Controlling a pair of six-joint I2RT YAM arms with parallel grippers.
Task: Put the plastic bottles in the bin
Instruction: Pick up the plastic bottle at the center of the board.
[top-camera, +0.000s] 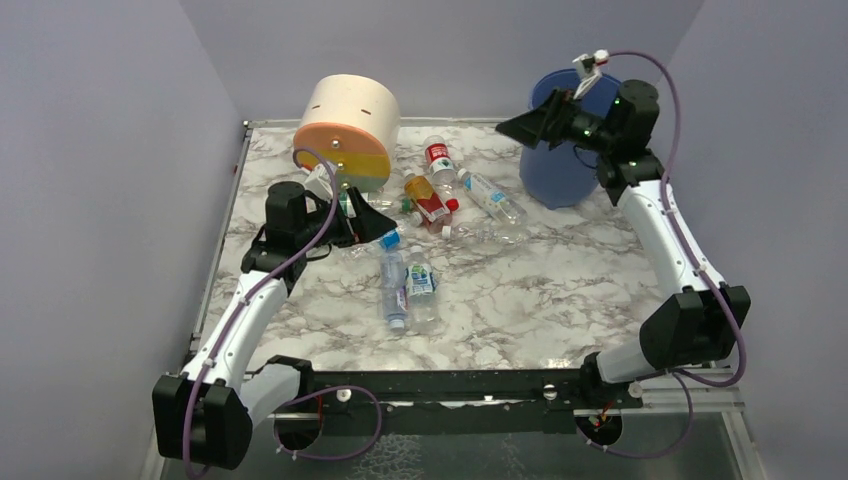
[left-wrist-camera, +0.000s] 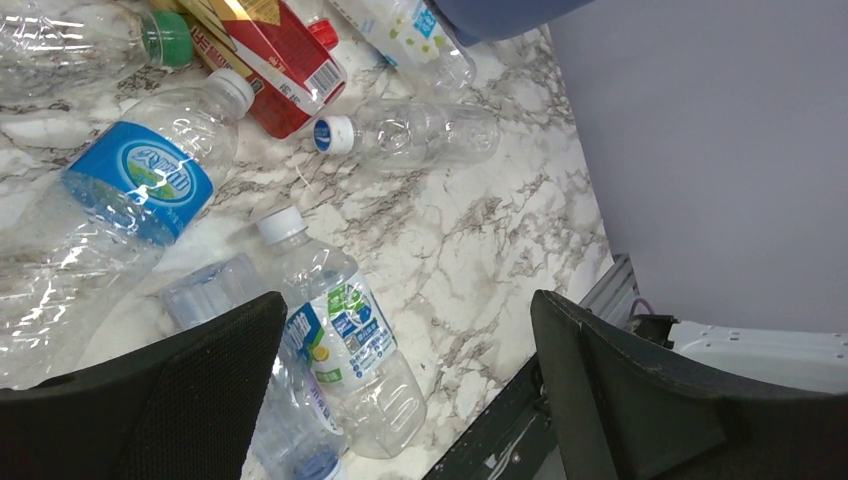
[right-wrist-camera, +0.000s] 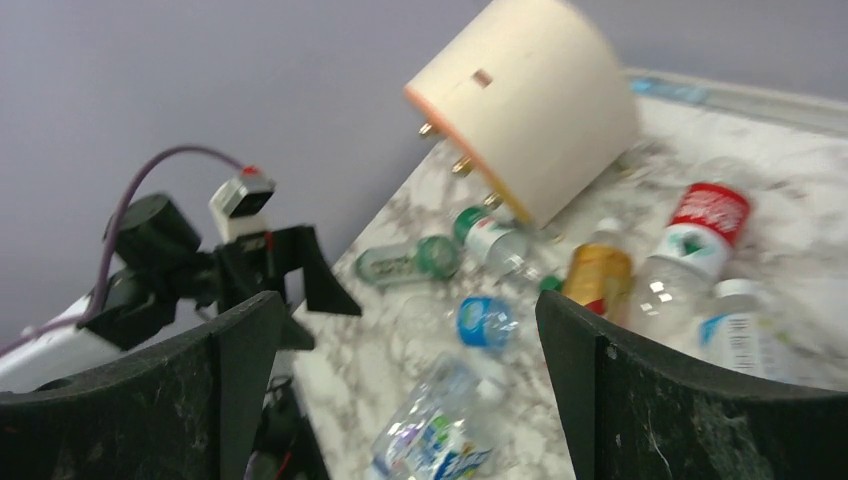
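Several plastic bottles lie on the marble table (top-camera: 560, 290): a red-labelled one (top-camera: 438, 160), an orange-tinted one (top-camera: 425, 198), a clear one (top-camera: 492, 197) and a side-by-side pair (top-camera: 393, 285). The blue bin (top-camera: 560, 165) stands at the back right. My right gripper (top-camera: 525, 125) hangs open beside the bin's rim with nothing between its fingers (right-wrist-camera: 410, 310). My left gripper (top-camera: 378, 222) is open well above the bottles. Its wrist view (left-wrist-camera: 408, 310) shows a green-and-blue-labelled bottle (left-wrist-camera: 340, 335) below the left finger and a blue-labelled bottle (left-wrist-camera: 130, 190) further off.
A cream, orange and yellow cylinder (top-camera: 347, 130) lies on its side at the back left, close behind the left gripper. Purple walls close in the table on three sides. The right wrist view is blurred and shows the cylinder (right-wrist-camera: 530, 100) and the left arm (right-wrist-camera: 200, 270).
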